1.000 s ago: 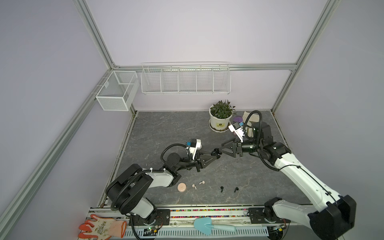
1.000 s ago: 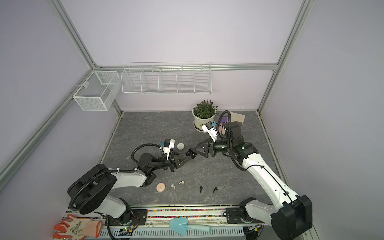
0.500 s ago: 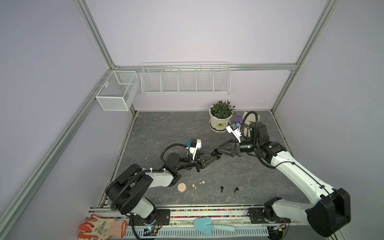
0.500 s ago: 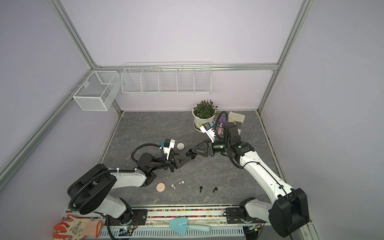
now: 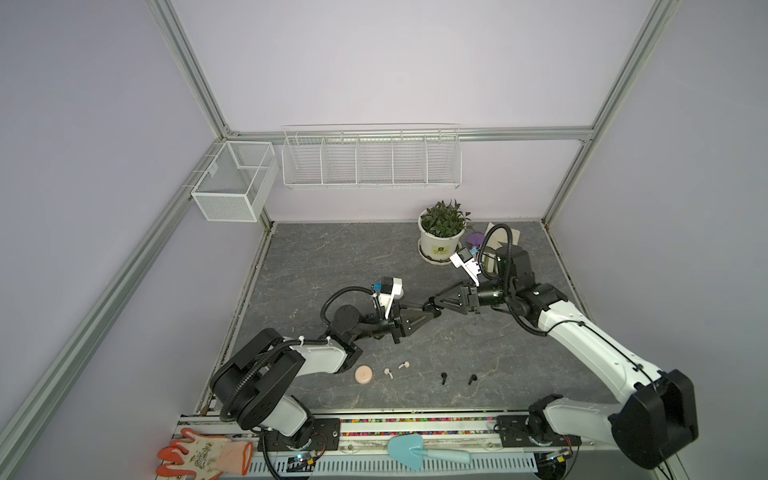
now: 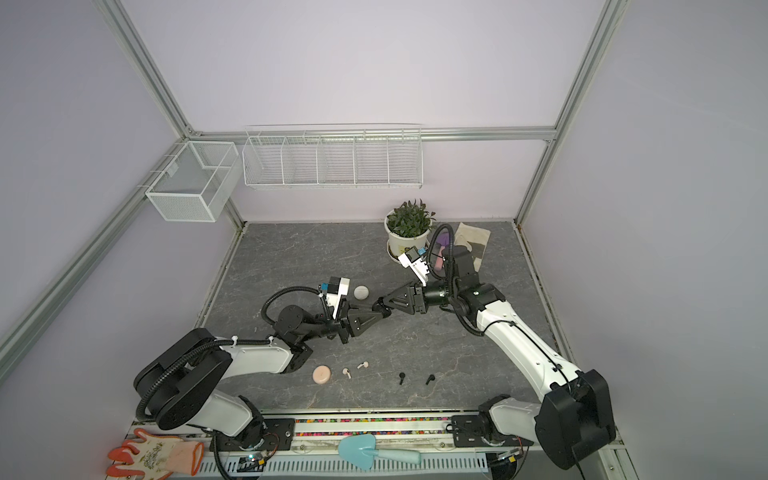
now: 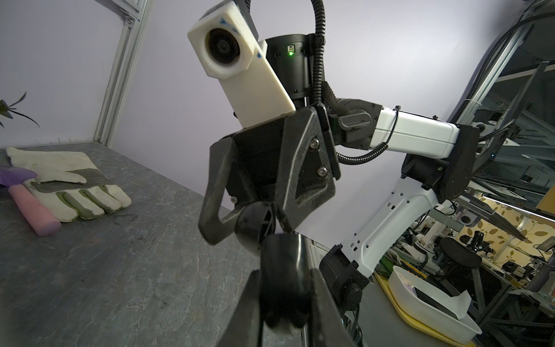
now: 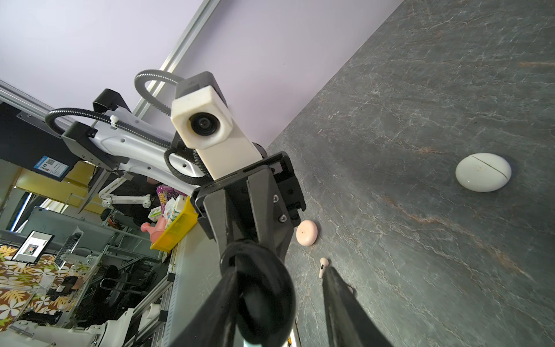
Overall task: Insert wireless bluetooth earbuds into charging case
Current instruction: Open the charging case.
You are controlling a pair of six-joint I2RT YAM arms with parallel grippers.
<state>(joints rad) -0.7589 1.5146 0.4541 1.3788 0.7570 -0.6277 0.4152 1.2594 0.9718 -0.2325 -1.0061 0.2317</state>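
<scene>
Black on black, the charging case (image 5: pixel 428 308) is hard to separate from the fingers around it in both top views. It is held above the middle of the grey table (image 5: pixel 332 266), between the two arms. From the left wrist, the left gripper (image 7: pixel 283 270) is clamped on the case's near part, which blocks most of the rest; whether the lid is up cannot be told. The right gripper (image 8: pixel 279 270) straddles the case with jaws apart: one finger lies against it, the other finger (image 8: pixel 339 300) stands clear, with table showing in the gap. That finger's tip overlaps one pale pink earbud (image 8: pixel 323 266). Its twin (image 5: pixel 404 365) and the black earbuds (image 5: pixel 444 377) lie loose near the front edge, with the pink case (image 5: pixel 364 374) to one side. A white case (image 6: pixel 361 291) shows in a top view, just beyond the left wrist camera (image 6: pixel 337 291). At the back are a potted plant (image 5: pixel 442 237), a leather glove (image 7: pixel 66 180) and a pink-handled trowel (image 7: pixel 33 210), its blade cut off.
</scene>
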